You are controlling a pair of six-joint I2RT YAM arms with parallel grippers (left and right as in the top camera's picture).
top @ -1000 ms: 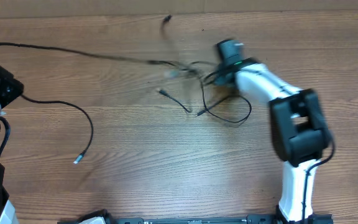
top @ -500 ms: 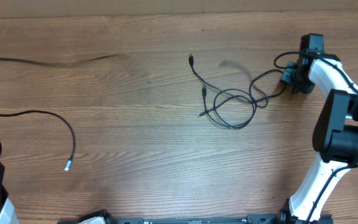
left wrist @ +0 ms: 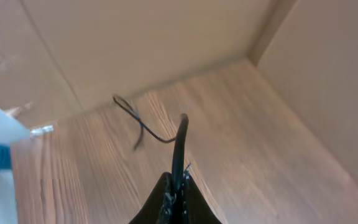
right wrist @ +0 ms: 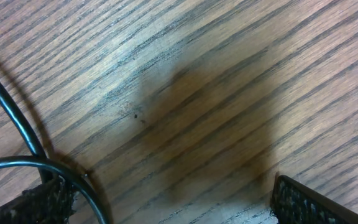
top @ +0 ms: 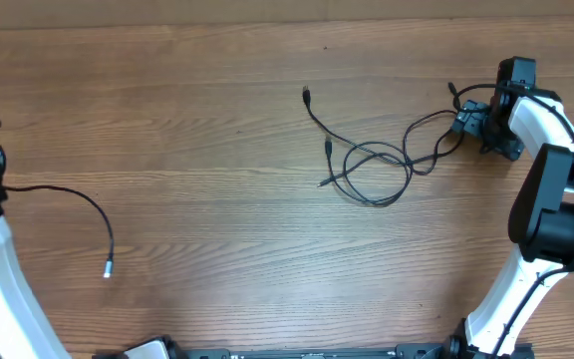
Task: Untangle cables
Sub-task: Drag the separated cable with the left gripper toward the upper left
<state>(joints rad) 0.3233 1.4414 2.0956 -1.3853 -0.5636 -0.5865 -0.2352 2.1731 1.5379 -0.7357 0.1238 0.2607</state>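
On the right half of the table [top: 217,259], the tangled cables [top: 377,172] lie in a slack knot of overlapping loops. Several thin ends poke out to the upper left, and one strand runs off right toward the right pincer [right wrist: 173,200]. That pincer stands wide open just above the wood and holds nothing. Its wrist view shows a black strand curving past one pad [right wrist: 39,198], touching it or just beside it, I cannot tell which; the other pad is well clear.

Far to the left, well apart from the knot, a single cable [top: 96,209] curves down the table to a silver plug [top: 108,267]. Its upper end leads off to the left pincer [left wrist: 176,198], which is clamped shut on it, with a short stub rising above the fingers.

These cords look light, thin and limp. They will likely not keep a shape, and should trail after any pull. The smooth jacket may slide between the pads. The plug ends are stiffer and thicker, and apt to snag in a loop.

The best hold is probably just behind a plug end, or on an outer loop where one strand lies alone, not at a crossing. A hard tug would likely cinch the knot tighter.
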